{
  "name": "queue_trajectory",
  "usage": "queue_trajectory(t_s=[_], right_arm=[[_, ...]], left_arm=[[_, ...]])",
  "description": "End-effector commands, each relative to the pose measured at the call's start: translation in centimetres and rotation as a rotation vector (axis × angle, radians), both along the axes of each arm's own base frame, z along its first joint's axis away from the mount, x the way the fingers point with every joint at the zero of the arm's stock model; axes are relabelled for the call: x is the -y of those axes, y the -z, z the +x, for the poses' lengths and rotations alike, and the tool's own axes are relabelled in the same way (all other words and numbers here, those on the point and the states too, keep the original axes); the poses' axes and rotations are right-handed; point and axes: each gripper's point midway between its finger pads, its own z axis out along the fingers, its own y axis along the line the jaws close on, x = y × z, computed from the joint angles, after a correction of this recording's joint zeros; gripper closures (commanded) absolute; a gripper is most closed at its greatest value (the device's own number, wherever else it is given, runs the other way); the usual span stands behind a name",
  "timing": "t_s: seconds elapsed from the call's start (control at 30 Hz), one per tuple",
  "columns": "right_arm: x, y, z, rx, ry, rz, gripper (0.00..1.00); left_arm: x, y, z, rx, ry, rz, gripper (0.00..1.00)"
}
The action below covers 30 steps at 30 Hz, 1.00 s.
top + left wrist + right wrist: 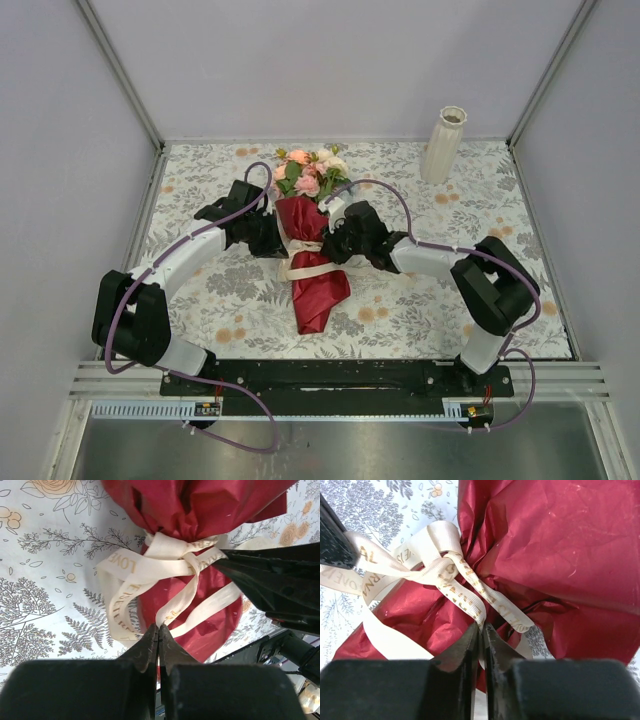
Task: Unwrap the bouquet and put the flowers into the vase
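Observation:
The bouquet (pixel 316 280) lies along the middle of the table in dark red crinkled paper, its flowers (pixel 308 172) pointing to the far side. A cream ribbon (pixel 309 257) is tied in a bow round its waist. My left gripper (pixel 283 243) comes in from the left and is shut on a ribbon tail (pixel 176 606); its tips (pixel 159 628) pinch the end. From the right, my right gripper (pixel 334 243) is shut on another strand of the ribbon (pixel 470 596) at its tips (pixel 482 626). The cream ribbed vase (pixel 443 143) stands upright at the far right.
A floral tablecloth (pixel 420 300) covers the table. Grey walls close in the left, right and far sides. The right gripper's black fingers (pixel 272 575) show in the left wrist view, close beside the bow's knot (pixel 186 555).

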Motion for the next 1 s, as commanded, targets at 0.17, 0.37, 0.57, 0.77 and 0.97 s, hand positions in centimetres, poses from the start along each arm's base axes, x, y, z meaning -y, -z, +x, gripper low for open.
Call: queue_trajectory(t_s=[0.17, 0.37, 0.57, 0.77, 0.97], right_arm=[[2.2, -6.6, 2.5, 0.222, 0.181, 0.114, 0.93], [1.7, -7.4, 1.6, 0.174, 0.156, 0.149, 0.88], [1.9, -7.0, 1.2, 0.157, 0.156, 0.152, 0.86], [2.3, -7.7, 1.2, 0.154, 0.165, 0.162, 1.00], [5.1, -9.8, 2.8, 0.175, 0.331, 0.198, 1.00]], left_arm=[[-1.5, -0.1, 1.6, 0.050, -0.063, 0.080, 1.00], [0.4, 0.4, 1.1, 0.014, -0.036, -0.026, 1.00], [0.9, 1.6, 0.7, -0.019, -0.037, -0.058, 1.00], [1.3, 1.1, 0.8, -0.006, -0.030, -0.083, 1.00], [0.2, 2.6, 0.7, -0.048, -0.064, -0.007, 1.00]])
